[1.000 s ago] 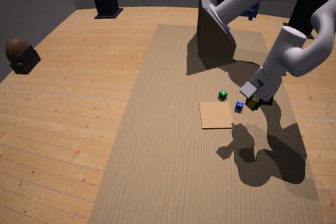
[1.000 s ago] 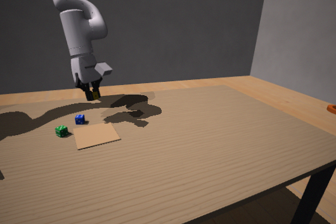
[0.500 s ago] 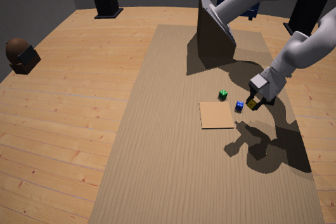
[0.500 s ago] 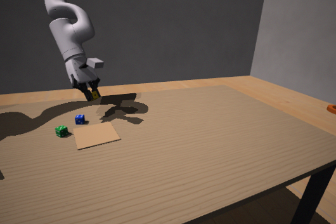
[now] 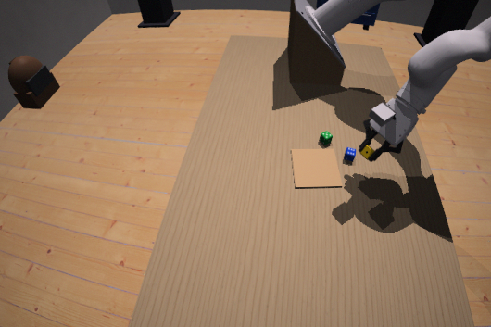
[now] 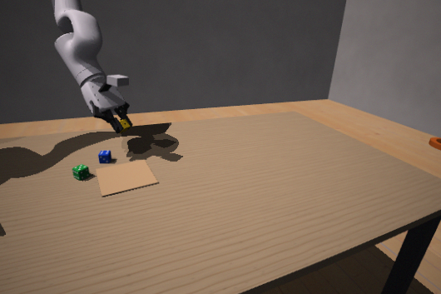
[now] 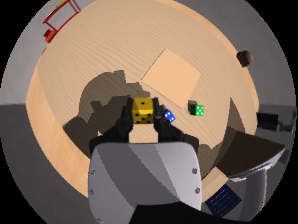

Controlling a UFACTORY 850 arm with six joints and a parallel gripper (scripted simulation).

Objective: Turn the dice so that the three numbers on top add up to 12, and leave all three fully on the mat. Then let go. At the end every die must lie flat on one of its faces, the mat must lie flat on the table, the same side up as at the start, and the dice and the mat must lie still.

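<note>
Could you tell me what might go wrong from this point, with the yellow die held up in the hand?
1. The hand holds the yellow die tilted above the table, so a release from here could let it tumble and show an unplanned face.
2. No die is on the mat yet; the blue die sits just off its edge, and the green die also lies off it, so a careless placement could knock them.

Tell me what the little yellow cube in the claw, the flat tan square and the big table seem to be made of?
The yellow die, shut between the gripper's black fingers, looks like hard, smooth plastic with dark pips. The mat looks like thin matte card or cork: flat, even tan, no sheen. The table looks like matte wood, judging by its fine wavy grain lines.
</note>
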